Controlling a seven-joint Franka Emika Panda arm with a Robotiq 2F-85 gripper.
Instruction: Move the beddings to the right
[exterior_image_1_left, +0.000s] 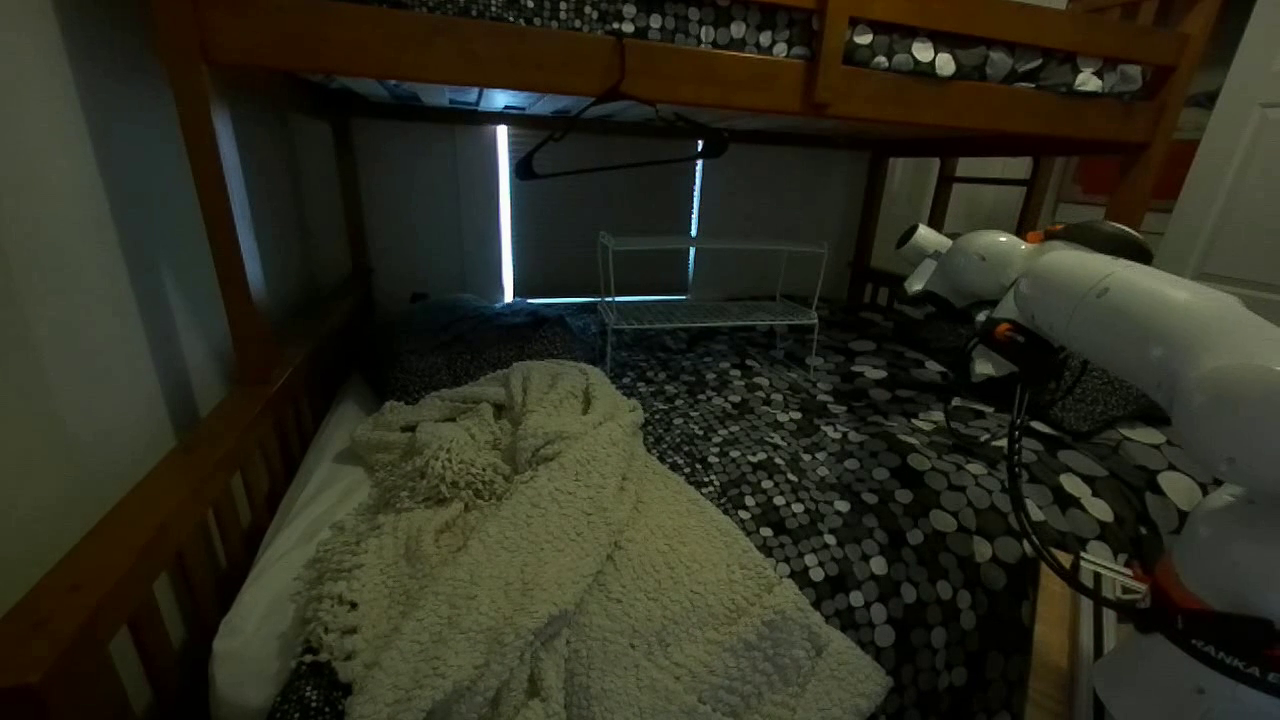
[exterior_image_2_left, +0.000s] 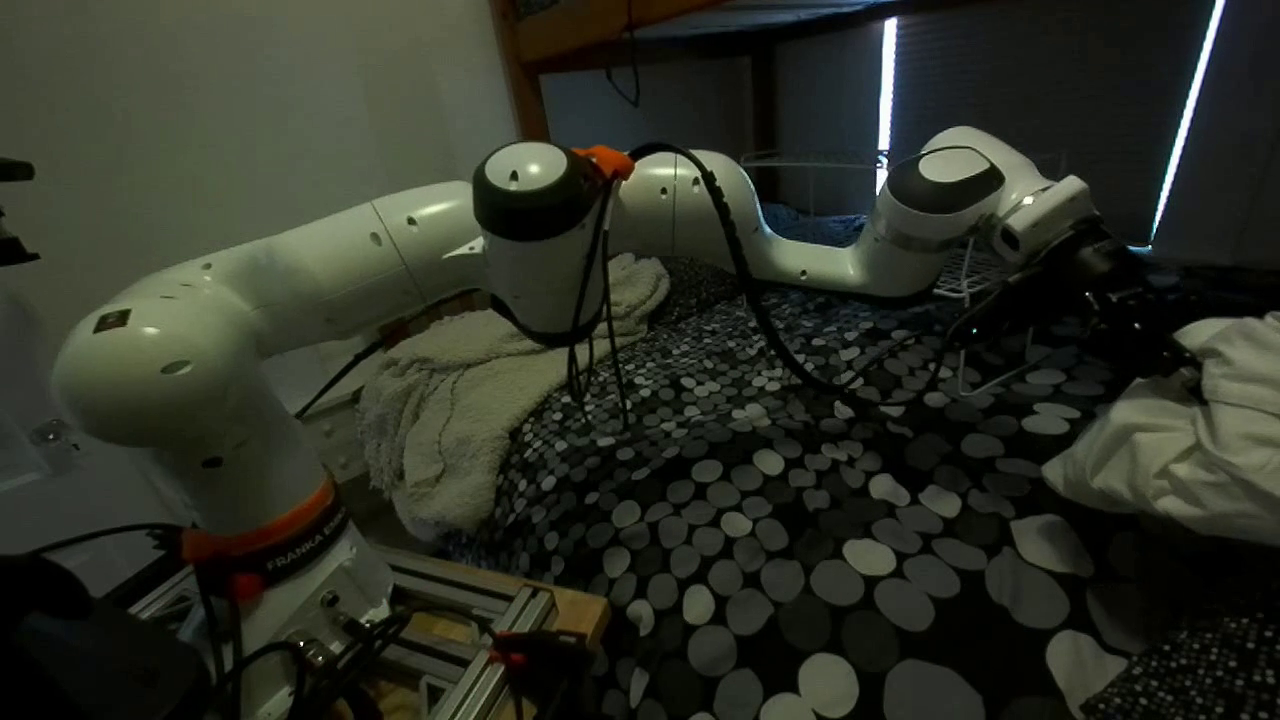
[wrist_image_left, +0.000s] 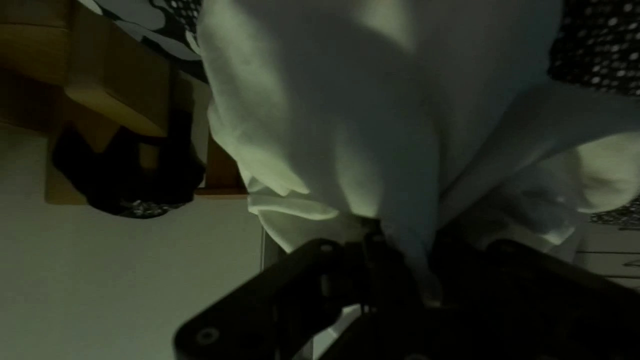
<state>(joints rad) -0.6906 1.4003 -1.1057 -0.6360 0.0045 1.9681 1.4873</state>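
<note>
Gripping white bedding (exterior_image_2_left: 1190, 450) with the hand (wrist_image_left: 407, 245), clamping a narrow fold between both dark fingers in the wrist view and showing the rest above in broad, shadowed creases. Holding this bedding at the right side of an exterior view, running past the edge there, over the black cover (exterior_image_2_left: 780, 520) with grey and white spots. Either hanging just above that cover or lying partly on it; not managing to tell which.

Arching the white arm (exterior_image_2_left: 545, 270) across the cover, carrying a black cable (exterior_image_2_left: 735, 240) in a loose loop, and standing at the base on a bench (exterior_image_2_left: 580, 605) of wood and metal rails.

Seeing a shaggy cream blanket (exterior_image_1_left: 560, 540) lying crumpled in both exterior views, well apart from the hand. Spotting white fabric (exterior_image_1_left: 290, 570) between the blanket and the slatted side rail (exterior_image_1_left: 140, 540).

Facing a white wire rack (exterior_image_1_left: 712, 315) standing upright on the cover near the shaded window (exterior_image_1_left: 600, 220), and partly hiding this rack behind the arm in an exterior view. Noting a black hanger (exterior_image_1_left: 620, 168) dangling from the wooden upper rail (exterior_image_1_left: 720, 78).

In the wrist view, catching finely speckled fabric (wrist_image_left: 605, 45) beside the bedding at the upper right, and finding tan boxy shapes (wrist_image_left: 115, 75) and a black bundle (wrist_image_left: 135, 180) at the left, blurring too much to name.
</note>
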